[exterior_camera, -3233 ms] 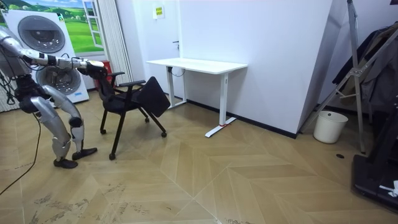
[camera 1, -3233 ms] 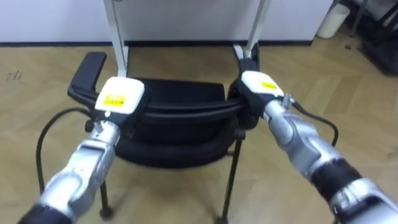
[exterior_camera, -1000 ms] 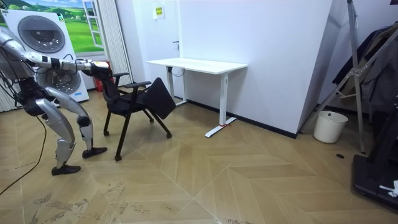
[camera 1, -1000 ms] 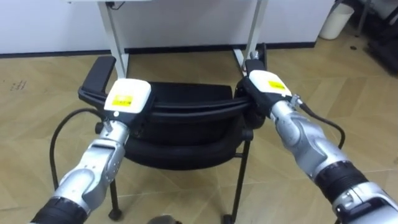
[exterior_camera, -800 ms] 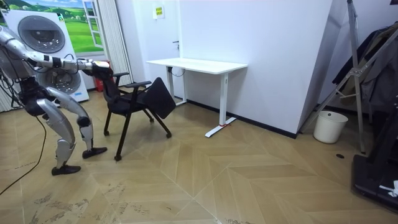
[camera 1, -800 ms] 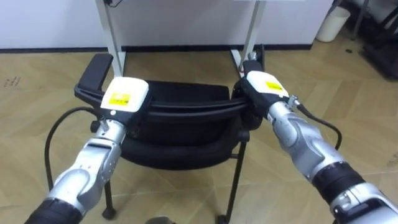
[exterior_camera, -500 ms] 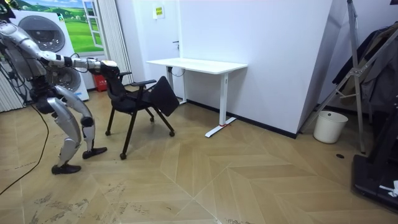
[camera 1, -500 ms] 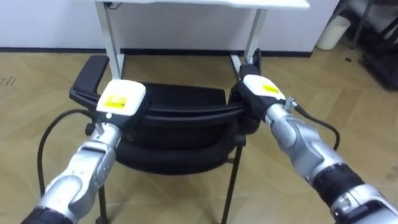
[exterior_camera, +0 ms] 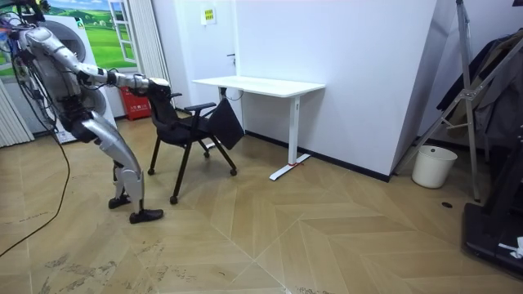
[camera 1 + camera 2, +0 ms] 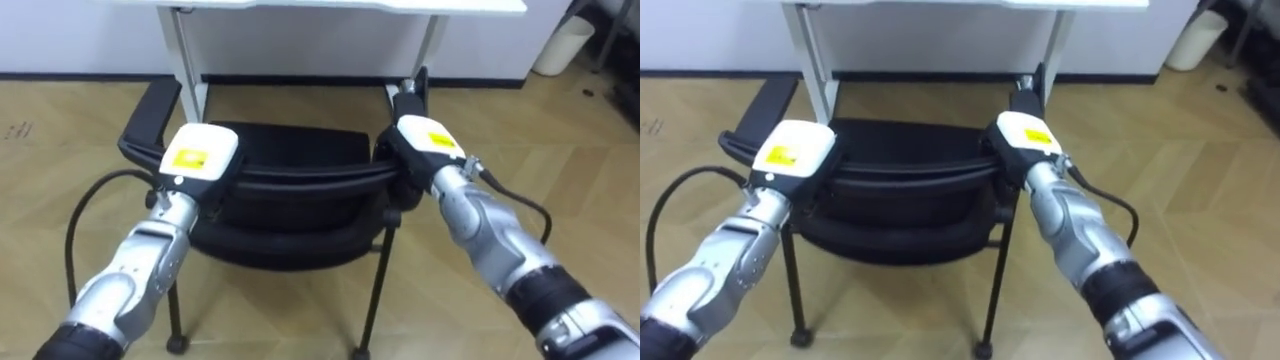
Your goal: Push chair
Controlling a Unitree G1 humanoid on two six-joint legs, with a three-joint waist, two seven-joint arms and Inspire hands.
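One black chair (image 10: 290, 150) stands just beneath the fingers. The left hand (image 10: 200, 158) and right hand (image 10: 425, 140) rest on opposite ends of its backrest top, likely to keep the push straight. The backrest hides the fingers, so I cannot tell their grip. Beyond the fingers stands one white desk (image 9: 261, 84).

The robot stands on the wood floor (image 9: 286, 237) at about nine o'clock in the picture, leaning back with one foot ahead of the other. Its arms reach out level to the top of the black chair (image 9: 189, 124) — the chair is at eight o'clock of the white desk (image 9: 260, 85), close to it. A white bin (image 9: 432, 167) sits at four o'clock, well apart from the desk.
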